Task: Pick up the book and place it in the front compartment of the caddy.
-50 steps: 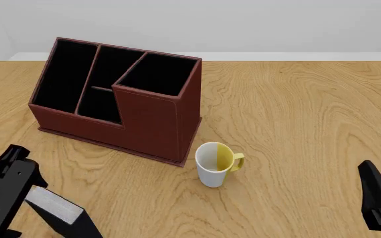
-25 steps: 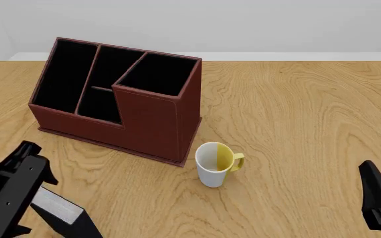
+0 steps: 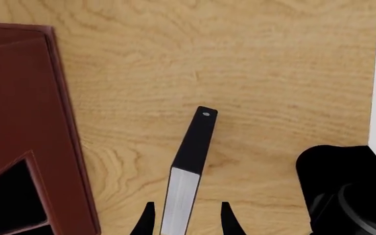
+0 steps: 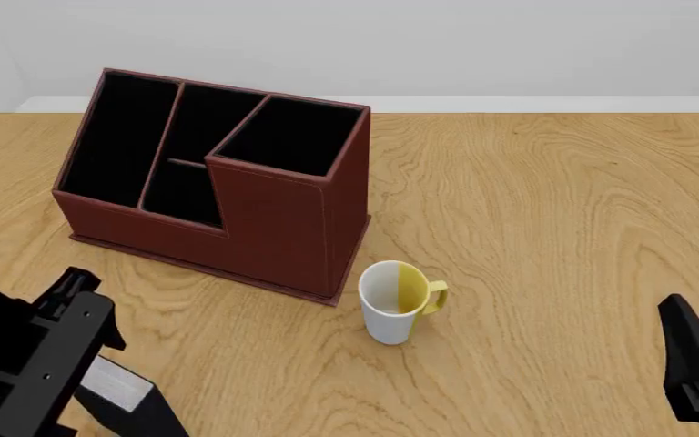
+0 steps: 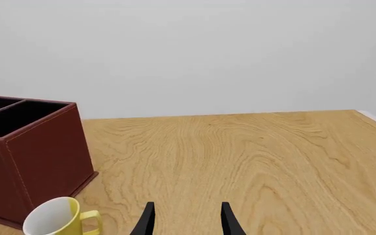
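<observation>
The book (image 3: 189,161), black with grey-white page edges, stands on its edge on the table. In the left wrist view my left gripper (image 3: 186,221) is open, one finger on each side of the book's near end with a gap on both sides. In the front view my left arm (image 4: 34,364) covers only the left end of the book (image 4: 125,393) at the near left. The dark red-brown caddy (image 4: 234,191) stands at the far left, and also shows in the left wrist view (image 3: 25,127) and the right wrist view (image 5: 35,147). My right gripper (image 5: 186,221) is open and empty, at the near right in the front view (image 4: 695,364).
A white and yellow mug (image 4: 395,302) stands just right of the caddy's near corner; it also shows in the right wrist view (image 5: 57,219). A black rounded body (image 3: 341,188) sits near the table's edge (image 3: 374,73) in the left wrist view.
My left arm has moved right over the book, hiding more of it in the front view. The right arm, mug and caddy have not moved.
</observation>
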`<state>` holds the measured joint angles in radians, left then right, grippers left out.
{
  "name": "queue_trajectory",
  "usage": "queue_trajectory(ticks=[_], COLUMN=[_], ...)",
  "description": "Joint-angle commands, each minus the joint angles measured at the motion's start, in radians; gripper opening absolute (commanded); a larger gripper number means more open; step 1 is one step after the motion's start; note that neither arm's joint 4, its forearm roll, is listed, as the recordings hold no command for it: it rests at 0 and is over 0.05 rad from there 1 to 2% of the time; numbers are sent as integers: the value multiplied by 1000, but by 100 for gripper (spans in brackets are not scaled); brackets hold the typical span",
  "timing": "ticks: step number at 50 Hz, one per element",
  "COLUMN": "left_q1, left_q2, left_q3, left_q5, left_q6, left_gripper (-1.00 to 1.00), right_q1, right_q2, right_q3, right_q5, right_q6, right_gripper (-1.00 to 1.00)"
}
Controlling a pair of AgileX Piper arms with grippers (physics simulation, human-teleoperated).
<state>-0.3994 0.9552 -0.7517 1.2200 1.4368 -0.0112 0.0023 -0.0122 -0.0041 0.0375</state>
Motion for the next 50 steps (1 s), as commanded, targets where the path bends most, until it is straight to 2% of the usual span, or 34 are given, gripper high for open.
queue_trajectory(ticks=[1,14,32,50], left_q1=[-56,-120,-63,29], left_q2=[19,38,43,50], left_q3=[0,-1,5,15], left_q5=[0,0,0,0], left_q6=[-56,-123,-79,11], left_gripper=[100,100,100,100], right_q1=[-1,-2,-3,-2], right_q2=[0,0,0,2], right_q3=[0,0,1,7], right_q5=[0,0,0,-4], right_q6=[-1,-1,0,-12], right_gripper=[100,100,100,100])
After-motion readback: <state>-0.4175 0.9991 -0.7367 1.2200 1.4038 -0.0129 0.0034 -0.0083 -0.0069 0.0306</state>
